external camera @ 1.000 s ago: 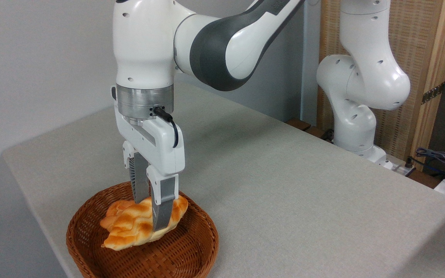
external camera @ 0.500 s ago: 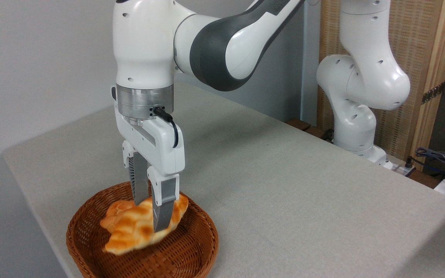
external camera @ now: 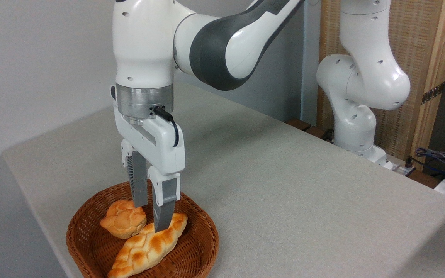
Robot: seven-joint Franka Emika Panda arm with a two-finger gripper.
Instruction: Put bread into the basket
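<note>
Illumination is bright, even and diffuse, with a cool white cast; no single lamp direction is evident. Shadows are soft: a faint grey patch lies on the table (external camera: 284,185) behind the arm (external camera: 222,42), and the interior of the basket (external camera: 191,255) is darker under the gripper (external camera: 151,216). Mild highlights — not clipped — sit on the glossy white arm shells. Focus is acceptable across the frame, with slight softness and compression noise. The cables (external camera: 439,158) at the right edge are less distinct. No motion blur is visible.
</note>
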